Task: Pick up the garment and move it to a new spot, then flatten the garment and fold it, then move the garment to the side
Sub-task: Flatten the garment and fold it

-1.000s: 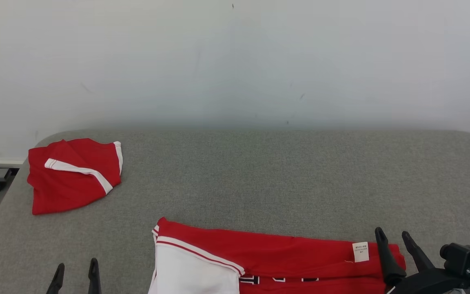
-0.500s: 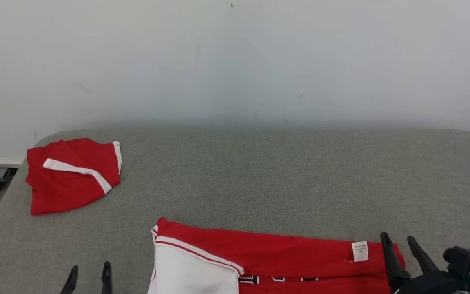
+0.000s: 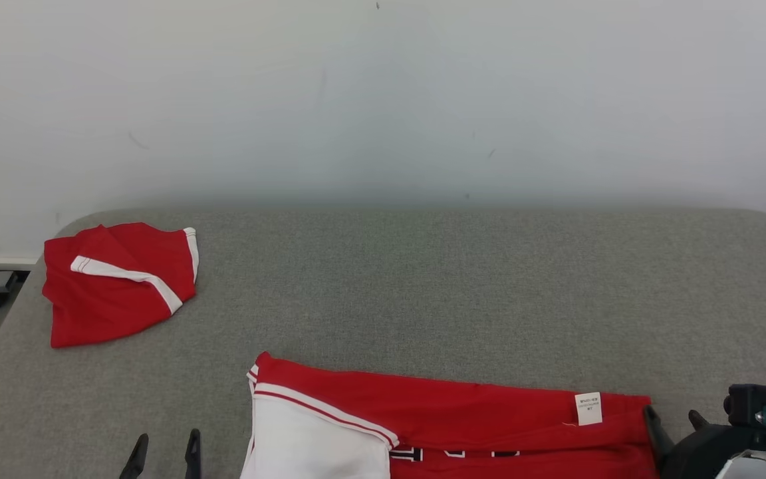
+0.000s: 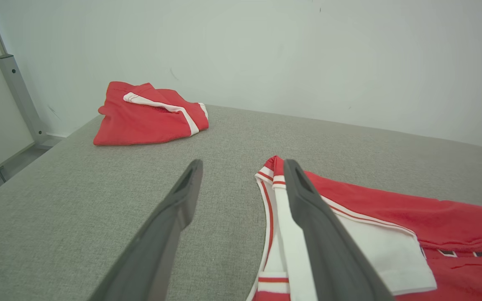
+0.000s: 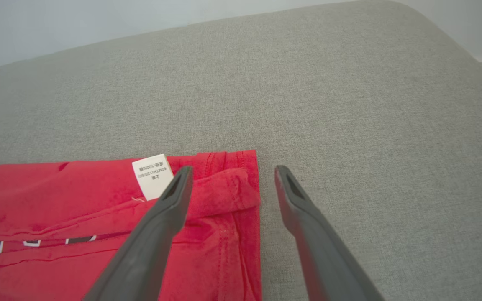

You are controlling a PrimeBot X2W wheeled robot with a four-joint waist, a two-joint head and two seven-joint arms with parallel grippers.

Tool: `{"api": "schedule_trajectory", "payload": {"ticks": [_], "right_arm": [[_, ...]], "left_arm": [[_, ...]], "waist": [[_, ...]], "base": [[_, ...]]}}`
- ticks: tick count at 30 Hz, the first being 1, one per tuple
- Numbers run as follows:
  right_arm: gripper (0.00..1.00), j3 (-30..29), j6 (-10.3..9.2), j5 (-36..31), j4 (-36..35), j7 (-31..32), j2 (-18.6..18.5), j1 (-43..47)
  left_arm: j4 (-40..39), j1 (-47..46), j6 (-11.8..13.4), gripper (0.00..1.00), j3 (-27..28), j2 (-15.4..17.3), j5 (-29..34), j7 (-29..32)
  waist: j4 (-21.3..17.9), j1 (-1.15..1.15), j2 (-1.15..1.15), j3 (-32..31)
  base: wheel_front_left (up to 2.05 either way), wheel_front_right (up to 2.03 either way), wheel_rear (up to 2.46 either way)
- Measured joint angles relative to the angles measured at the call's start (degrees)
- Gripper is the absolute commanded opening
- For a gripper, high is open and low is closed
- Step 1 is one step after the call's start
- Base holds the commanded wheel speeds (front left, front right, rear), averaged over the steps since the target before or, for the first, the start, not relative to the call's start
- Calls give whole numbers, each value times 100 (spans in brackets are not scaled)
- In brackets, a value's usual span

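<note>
The garment (image 3: 456,412), a red jersey with a white panel and dark lettering, lies flat along the near edge of the grey padded table (image 3: 423,279). A white label (image 3: 588,408) sits near its right end. My left gripper (image 3: 165,442) is open just left of the garment's left edge; in the left wrist view its right finger overlaps the striped trim of the garment (image 4: 412,213). My right gripper (image 3: 672,416) is open at the garment's right end. In the right wrist view the right gripper (image 5: 233,169) straddles the red hem corner of the garment (image 5: 78,196), beside the label (image 5: 152,175).
A second red garment (image 3: 114,286) with white trim lies folded at the table's far left corner, also seen as the folded red garment (image 4: 149,115) in the left wrist view. A white wall rises behind the table. A metal post (image 4: 15,92) stands left of it.
My left gripper has moved right, closer to the garment's left edge. My right gripper has drawn back toward the bottom of the head view. Both stay open; the garment has not moved.
</note>
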Motion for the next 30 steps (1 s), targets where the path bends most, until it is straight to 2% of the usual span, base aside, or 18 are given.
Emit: {"api": "schedule_trajectory", "payload": {"ticks": [8,30], "right_arm": [[100,257,-51,-287,403,359,48,-159],[100,129,-124,-533,1227,650,99,-459]], "left_arm": [[12,-31,-38,100,-68,-3,9,34],[86,-164,-83,100,-103,-3,8,103]], "waist": [[100,0,0,119],[294,0,0,372]], "base": [[0,0,0],[0,0,0]]}}
